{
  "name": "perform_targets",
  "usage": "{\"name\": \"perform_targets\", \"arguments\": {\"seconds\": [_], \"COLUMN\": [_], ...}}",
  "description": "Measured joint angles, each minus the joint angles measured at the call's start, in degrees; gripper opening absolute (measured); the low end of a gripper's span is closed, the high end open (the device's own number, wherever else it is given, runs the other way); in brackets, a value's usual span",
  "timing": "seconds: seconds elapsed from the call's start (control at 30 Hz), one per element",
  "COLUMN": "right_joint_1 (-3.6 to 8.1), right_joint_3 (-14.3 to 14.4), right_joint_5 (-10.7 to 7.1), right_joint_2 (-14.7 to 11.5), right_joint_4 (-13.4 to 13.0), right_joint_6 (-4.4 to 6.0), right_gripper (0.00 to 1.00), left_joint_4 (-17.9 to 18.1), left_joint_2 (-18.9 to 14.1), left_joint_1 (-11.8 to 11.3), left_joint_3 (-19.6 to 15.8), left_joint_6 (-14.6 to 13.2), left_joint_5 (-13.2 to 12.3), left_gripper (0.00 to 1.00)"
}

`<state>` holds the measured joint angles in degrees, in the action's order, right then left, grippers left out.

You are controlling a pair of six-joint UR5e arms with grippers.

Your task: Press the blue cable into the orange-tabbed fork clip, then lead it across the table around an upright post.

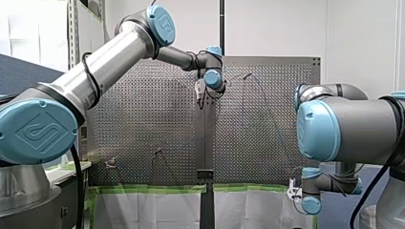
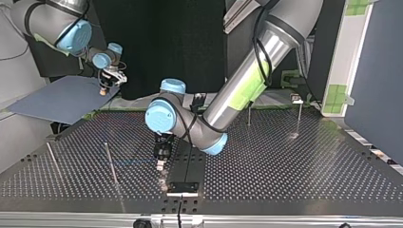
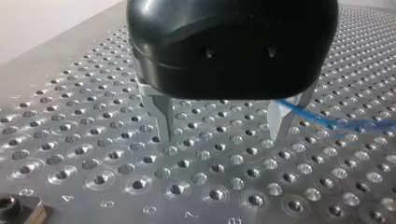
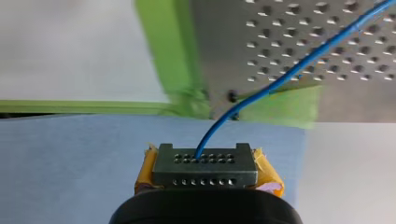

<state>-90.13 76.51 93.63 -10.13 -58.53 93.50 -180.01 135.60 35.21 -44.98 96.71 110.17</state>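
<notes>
The blue cable (image 4: 280,79) runs from a small perforated grey block between the yellow pads of my right gripper (image 4: 205,164), which is shut on that block. In the top view my right gripper (image 2: 102,90) hangs off the table's far left corner, above a blue sheet. My left gripper (image 3: 222,135) stands open just above the perforated table, its metal fingers (image 3: 163,116) wide apart and nothing between them. The cable (image 3: 336,123) passes by the outer side of one finger. In the top view my left gripper (image 2: 160,164) points down near the table's middle front. No orange-tabbed clip can be made out.
Thin upright posts (image 2: 111,164) (image 2: 52,159) stand at the top view's left, and two more (image 2: 248,114) (image 2: 299,116) at the back right. A black plate (image 2: 183,186) lies near the front edge. A bolted block (image 3: 16,210) sits beside my left gripper.
</notes>
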Motion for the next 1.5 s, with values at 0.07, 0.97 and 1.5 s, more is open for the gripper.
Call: {"name": "perform_targets", "arguments": {"seconds": [0.07, 0.97, 1.5], "right_joint_1": [0.17, 1.15, 1.14], "right_joint_3": [0.00, 0.09, 0.09], "right_joint_5": [-0.92, -8.29, -8.27], "right_joint_2": [0.93, 1.74, 1.73], "right_joint_4": [-0.06, -1.23, -1.20], "right_joint_6": [0.18, 3.81, 3.91], "right_gripper": [0.00, 0.00, 0.00], "left_joint_4": [0.00, -1.50, -2.69], "left_joint_2": [-0.03, -0.05, -3.22], "left_joint_1": [-0.01, -0.21, -0.96], "left_joint_3": [0.00, 0.25, -3.28], "left_joint_6": [-0.01, 1.42, 8.86], "left_joint_5": [-0.01, -2.16, -9.42], "left_gripper": [1.00, 1.00, 1.00]}}
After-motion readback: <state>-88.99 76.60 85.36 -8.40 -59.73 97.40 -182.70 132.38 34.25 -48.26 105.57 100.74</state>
